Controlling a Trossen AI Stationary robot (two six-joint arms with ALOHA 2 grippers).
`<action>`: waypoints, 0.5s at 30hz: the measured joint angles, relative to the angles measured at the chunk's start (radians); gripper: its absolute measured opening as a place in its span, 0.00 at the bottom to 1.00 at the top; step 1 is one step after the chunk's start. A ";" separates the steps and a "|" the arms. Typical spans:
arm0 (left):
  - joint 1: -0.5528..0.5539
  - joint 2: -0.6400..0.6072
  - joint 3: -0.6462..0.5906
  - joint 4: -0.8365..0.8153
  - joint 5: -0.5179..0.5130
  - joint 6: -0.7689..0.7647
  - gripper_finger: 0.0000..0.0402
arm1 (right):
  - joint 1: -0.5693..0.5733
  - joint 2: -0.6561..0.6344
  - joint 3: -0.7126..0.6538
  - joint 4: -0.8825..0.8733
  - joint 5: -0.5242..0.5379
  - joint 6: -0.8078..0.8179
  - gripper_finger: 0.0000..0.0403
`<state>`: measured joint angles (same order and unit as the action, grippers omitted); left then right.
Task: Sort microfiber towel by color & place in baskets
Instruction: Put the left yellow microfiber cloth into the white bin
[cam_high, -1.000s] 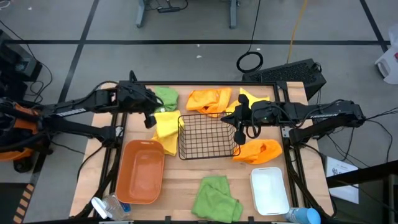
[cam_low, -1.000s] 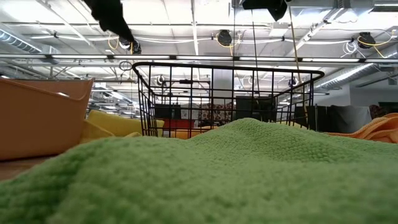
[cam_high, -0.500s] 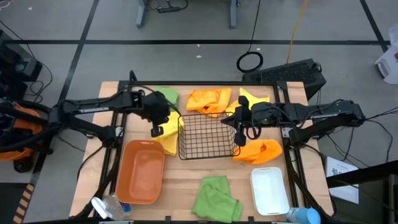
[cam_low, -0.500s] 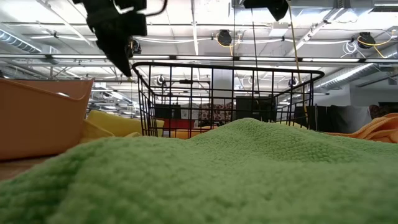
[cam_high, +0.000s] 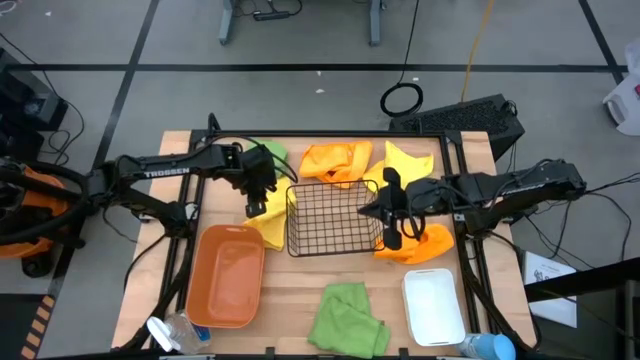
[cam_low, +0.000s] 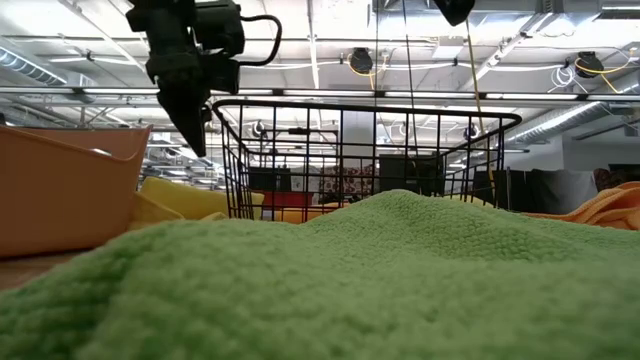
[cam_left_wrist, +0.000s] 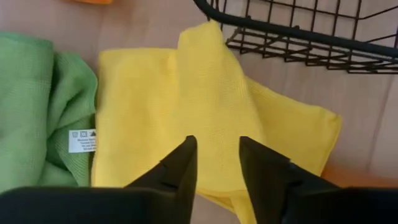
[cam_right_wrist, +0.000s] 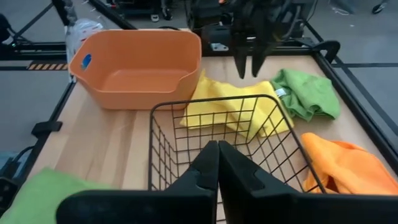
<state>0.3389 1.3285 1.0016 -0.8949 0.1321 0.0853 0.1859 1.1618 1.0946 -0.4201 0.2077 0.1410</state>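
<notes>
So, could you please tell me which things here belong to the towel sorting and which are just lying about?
Belongs to the job:
- yellow towel
- green towels
- orange towels
- wire basket
- orange bin
- white bin

Just lying about:
- clear plastic bottle
- blue bottle

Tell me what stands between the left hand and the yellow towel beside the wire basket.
Nothing visible. The left hand hangs open right above the yellow towel, with only air between; the wire basket sits off to the side.
</notes>
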 joint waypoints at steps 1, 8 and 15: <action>0.000 0.000 0.000 0.000 -0.003 0.000 0.36 | 0.004 0.000 0.000 -0.003 0.000 0.000 0.00; -0.001 0.000 -0.073 0.077 -0.006 -0.018 0.45 | 0.028 0.000 0.000 -0.004 0.001 0.005 0.00; 0.003 0.000 -0.132 0.135 -0.041 -0.026 0.46 | 0.038 0.000 0.000 -0.004 0.001 0.004 0.00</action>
<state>0.3424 1.3286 0.8699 -0.7598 0.0914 0.0594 0.2237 1.1618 1.0946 -0.4240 0.2089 0.1452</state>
